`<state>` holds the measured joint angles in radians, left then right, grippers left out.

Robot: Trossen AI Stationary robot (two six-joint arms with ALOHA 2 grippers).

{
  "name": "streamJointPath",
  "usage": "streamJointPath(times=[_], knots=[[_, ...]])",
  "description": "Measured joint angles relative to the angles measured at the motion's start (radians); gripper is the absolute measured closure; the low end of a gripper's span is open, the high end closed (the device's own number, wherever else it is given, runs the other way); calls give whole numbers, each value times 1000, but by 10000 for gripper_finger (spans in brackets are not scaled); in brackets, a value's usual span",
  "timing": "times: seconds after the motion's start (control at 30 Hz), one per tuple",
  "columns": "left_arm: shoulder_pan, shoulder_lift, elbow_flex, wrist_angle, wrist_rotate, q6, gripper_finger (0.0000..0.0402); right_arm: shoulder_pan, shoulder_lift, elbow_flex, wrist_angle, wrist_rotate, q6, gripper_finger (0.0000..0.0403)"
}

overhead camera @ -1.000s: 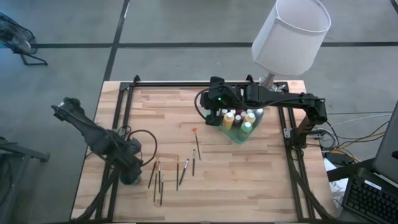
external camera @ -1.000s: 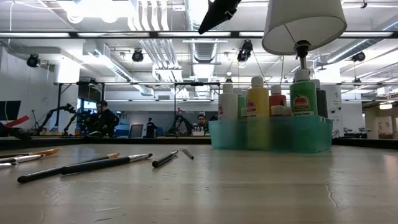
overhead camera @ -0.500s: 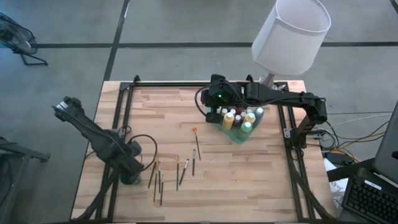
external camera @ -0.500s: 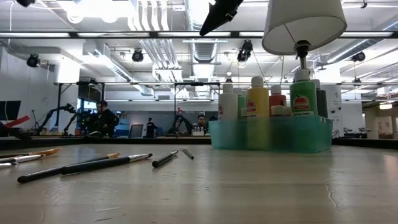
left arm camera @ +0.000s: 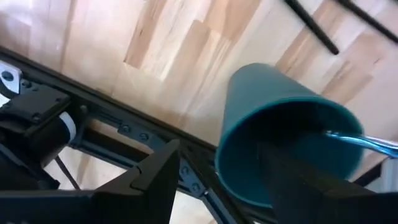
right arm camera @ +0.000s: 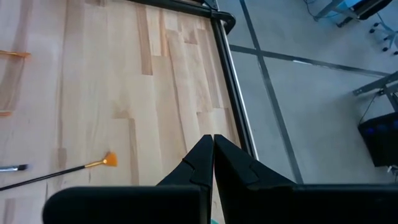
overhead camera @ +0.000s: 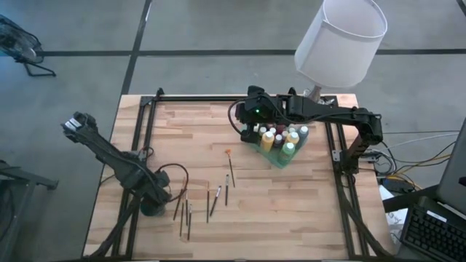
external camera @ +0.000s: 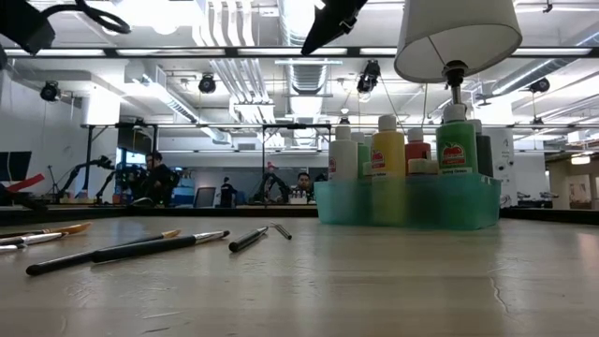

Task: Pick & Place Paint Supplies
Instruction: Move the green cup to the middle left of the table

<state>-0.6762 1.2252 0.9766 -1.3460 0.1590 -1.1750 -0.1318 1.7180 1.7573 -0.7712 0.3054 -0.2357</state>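
I've got my left gripper [left arm camera: 214, 186] with fingers spread over the small dark green cup [left arm camera: 283, 149], brush dropped inside I judge; next, fetch another thin wooden-handled brush [overhead camera: 216, 200] while my right fingers stay pressed together.

Desk [overhead camera: 284, 196]: pale wood, striped planks. Tray [external camera: 468, 201]: translucent green. Bottles [external camera: 389, 159]: white caps; yellow, green, red, white bodies. Cup [left arm camera: 280, 143]: dark teal-green. Lampshade [overhead camera: 341, 40]: white. Fan brush [right arm camera: 74, 168]: orange bristles.

A white lampshade [overhead camera: 340, 40] hangs over the far right corner of the wooden table [overhead camera: 196, 138], which stands on a grey floor [overhead camera: 182, 29]. Beyond the table, ceiling lights [external camera: 140, 11] and ducts [external camera: 225, 65] run above seated people [external camera: 154, 178].
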Motion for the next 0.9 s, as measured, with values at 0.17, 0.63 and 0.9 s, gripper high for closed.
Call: streamJointPath(times=[0.17,0.63,0.9], knots=[[0,-5,-34,17,5,24,185,0,0,0,0,0,0,394],[0,-15,-115,132,7,85,193,0,0,0,0,0,0,394],[0,-20,-167,185,19,87,247,0,0,0,0,1,0,394]])
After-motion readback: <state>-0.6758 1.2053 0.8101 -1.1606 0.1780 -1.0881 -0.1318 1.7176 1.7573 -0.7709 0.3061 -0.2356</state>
